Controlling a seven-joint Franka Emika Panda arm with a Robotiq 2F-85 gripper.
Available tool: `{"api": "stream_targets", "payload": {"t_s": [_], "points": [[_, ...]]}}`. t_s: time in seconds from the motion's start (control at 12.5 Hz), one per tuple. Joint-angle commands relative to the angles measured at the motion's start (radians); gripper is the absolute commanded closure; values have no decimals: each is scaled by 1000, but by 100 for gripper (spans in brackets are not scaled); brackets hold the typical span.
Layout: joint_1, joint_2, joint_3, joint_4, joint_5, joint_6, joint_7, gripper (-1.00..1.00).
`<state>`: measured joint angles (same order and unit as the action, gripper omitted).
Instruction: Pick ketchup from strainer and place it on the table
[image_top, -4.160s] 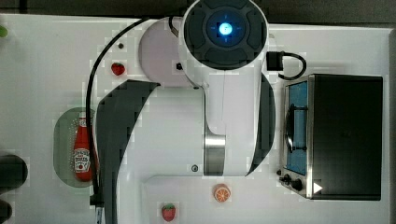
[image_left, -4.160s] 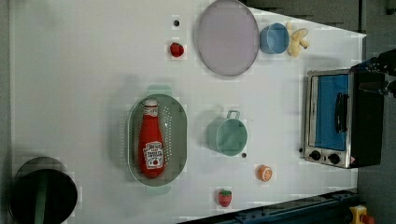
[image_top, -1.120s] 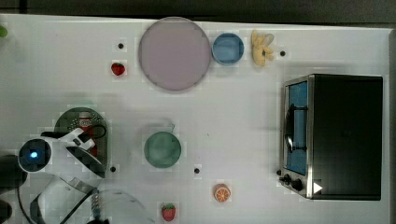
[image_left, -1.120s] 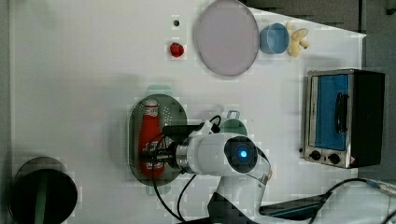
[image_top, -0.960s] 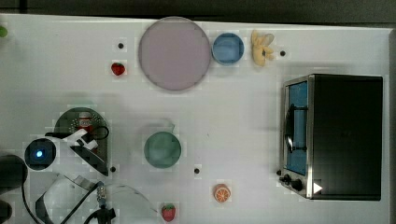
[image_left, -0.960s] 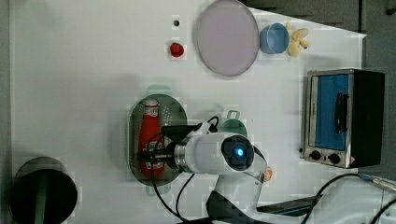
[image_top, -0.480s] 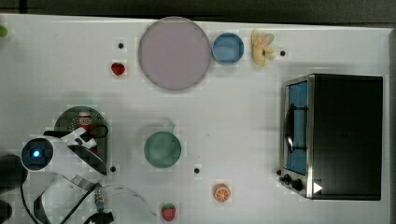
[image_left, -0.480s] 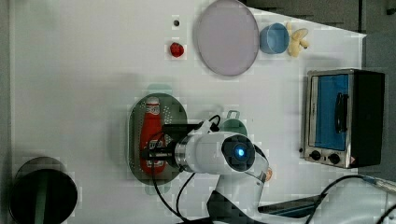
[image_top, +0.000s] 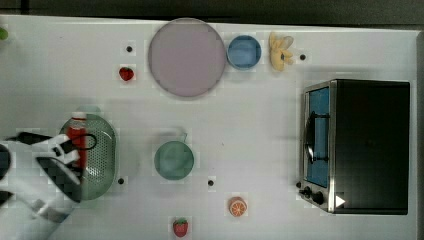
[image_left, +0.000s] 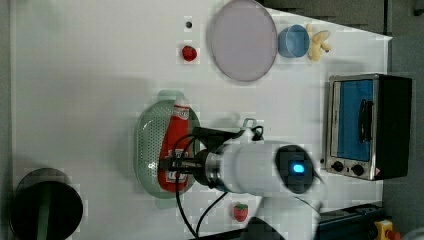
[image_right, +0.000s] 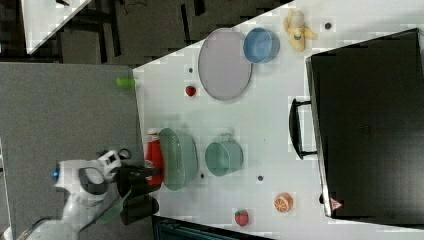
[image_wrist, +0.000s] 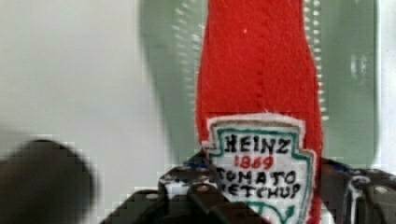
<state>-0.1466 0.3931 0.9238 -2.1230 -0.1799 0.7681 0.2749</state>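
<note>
The ketchup (image_left: 172, 150) is a red bottle with a white label, and my gripper (image_left: 175, 167) is shut on its label end. In the wrist view a dark finger (image_wrist: 187, 196) stands on each side of the ketchup (image_wrist: 261, 93), with my gripper (image_wrist: 261, 191) closed around the label. The pale green strainer (image_left: 147, 145) lies under the bottle. In the right view the ketchup (image_right: 155, 157) sits off the strainer (image_right: 180, 157), held by my gripper (image_right: 150, 172). In the top view the ketchup (image_top: 77, 140) is over the strainer (image_top: 102, 160) at the left of the white table (image_top: 250, 125).
A round green cup (image_top: 173, 159) stands just beside the strainer. A large purple plate (image_top: 186, 56), a blue bowl (image_top: 244, 51), a banana toy (image_top: 280, 50), a toaster oven (image_top: 357, 145), strawberries (image_top: 126, 73) and an orange slice (image_top: 237, 205) are spread around. A dark round bin (image_left: 45, 205) sits at the left view's lower left.
My jaws have closed onto the ketchup's label end. Since half a second ago the bottle has shifted with the gripper, its cap end moving off its earlier spot in the strainer.
</note>
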Motion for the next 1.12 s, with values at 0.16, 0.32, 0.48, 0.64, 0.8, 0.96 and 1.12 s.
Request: {"api": "stream_targets", "payload": {"t_s": [0.16, 0.32, 0.48, 0.64, 0.8, 0.96, 1.12], "points": [[-60, -74, 22, 170, 59, -126, 27, -18], [-91, -74, 4, 260, 59, -226, 26, -18], [-132, -74, -20, 333, 58, -328, 8, -18], [-179, -79, -51, 378, 53, -406, -72, -18], [-228, -100, -99, 388, 45, -438, -132, -18], [-271, -124, -152, 387, 26, -438, -175, -18], [-303, -140, -202, 383, 12, -443, -238, -18]]}}
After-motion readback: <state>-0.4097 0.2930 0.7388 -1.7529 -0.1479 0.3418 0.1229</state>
